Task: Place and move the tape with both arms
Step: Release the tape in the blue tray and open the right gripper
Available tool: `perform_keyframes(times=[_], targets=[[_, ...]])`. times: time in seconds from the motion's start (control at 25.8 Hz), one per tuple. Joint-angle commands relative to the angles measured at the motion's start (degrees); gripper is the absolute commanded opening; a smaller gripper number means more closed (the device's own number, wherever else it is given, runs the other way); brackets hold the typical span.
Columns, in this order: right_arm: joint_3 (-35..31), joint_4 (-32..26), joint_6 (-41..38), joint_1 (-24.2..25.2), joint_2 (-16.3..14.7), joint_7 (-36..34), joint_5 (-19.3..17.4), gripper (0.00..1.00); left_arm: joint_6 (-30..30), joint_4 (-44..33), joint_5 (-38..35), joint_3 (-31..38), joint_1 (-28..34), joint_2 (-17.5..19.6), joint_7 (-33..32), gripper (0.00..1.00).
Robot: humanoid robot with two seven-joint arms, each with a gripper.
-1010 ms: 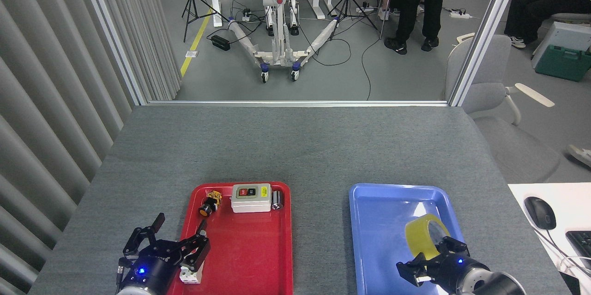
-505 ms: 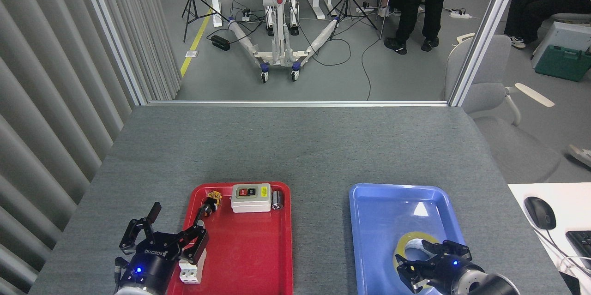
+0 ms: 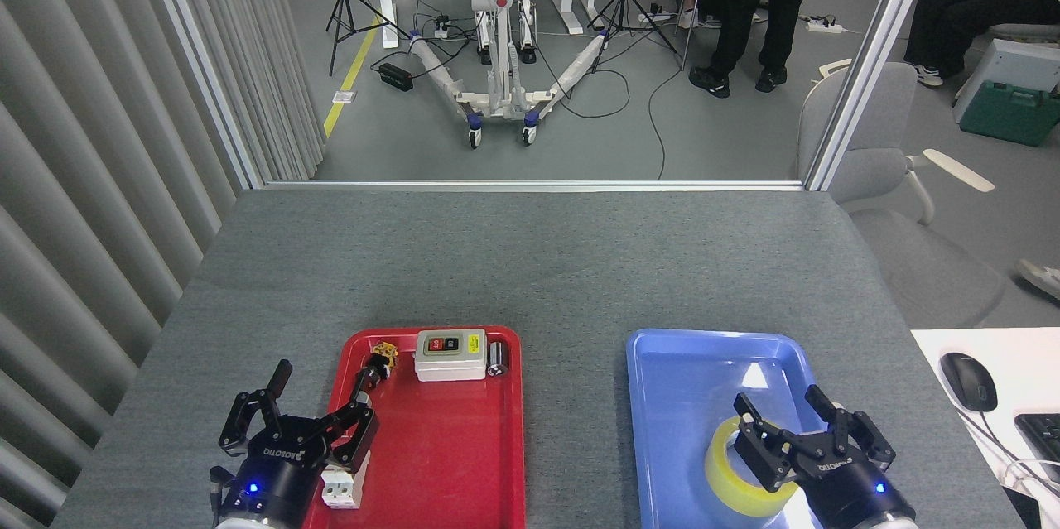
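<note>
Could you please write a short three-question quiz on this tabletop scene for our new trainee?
1. True or false: the tape lies in the red tray.
2. Which gripper is over the tape? A) left gripper B) right gripper C) neither
3. Fill in: the grey switch box sits at the far end of the ___ tray.

Key
1. False: it lies flat in the blue tray.
2. B: its open fingers are spread above the roll, not clamped on it.
3. Red.
</note>
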Motion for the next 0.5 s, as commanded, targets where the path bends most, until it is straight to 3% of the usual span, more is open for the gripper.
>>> perform_keyframes(times=[0.0, 0.16, 0.47], targets=[[-1.35, 0.02, 0.44, 2.21, 4.64, -14.00, 1.82, 0.99, -0.07, 0.50, 0.36, -0.02, 0.01, -0.04, -0.37, 0.99], [-0.83, 0.29, 5.36, 4.49, 8.60, -16.02, 9.38, 0.99, -0.07, 1.38, 0.36, 0.06, 0.01, -0.04, -1.33, 0.99], [3.83, 0.64, 14.85, 4.76, 9.56, -19.54, 17.02, 0.99, -0.34, 1.73, 0.45, 1.29, 0.01, 0.13, -4.59, 0.99]])
